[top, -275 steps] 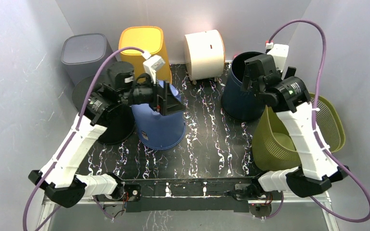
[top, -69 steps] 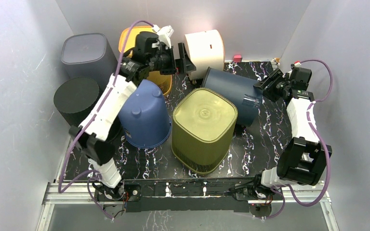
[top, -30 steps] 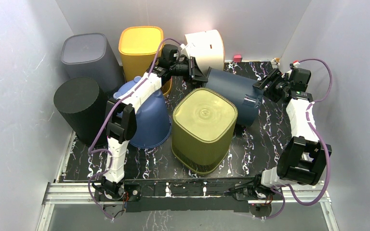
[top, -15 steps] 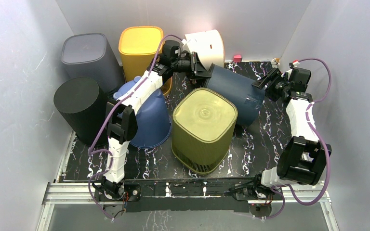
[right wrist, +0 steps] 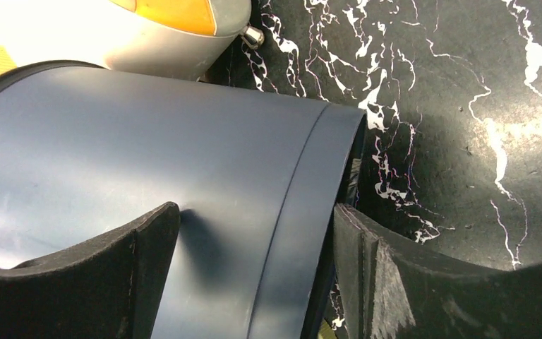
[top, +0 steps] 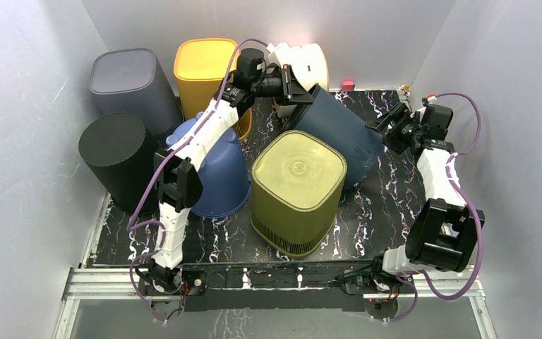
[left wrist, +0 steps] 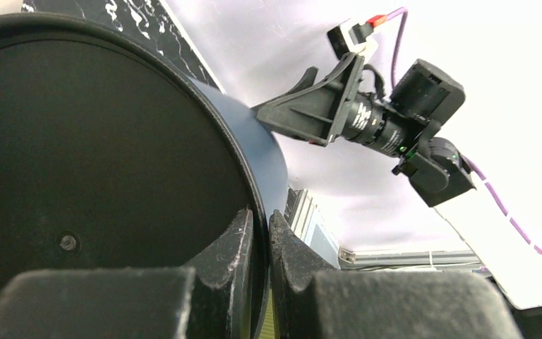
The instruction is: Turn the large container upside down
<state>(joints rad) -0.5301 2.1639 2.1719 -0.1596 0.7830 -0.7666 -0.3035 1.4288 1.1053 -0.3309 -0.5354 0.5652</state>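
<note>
Navy in colour, the bin [top: 339,131] is tilted near the back of the table [top: 389,212], just behind the olive tub [top: 296,191]. The left gripper [left wrist: 260,227] is clamped on its base edge; the right gripper [right wrist: 254,212] has its fingers apart around its rim

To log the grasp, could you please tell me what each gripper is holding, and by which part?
Left gripper pinches the navy bin by its base edge; right gripper is open astride its rim.
</note>
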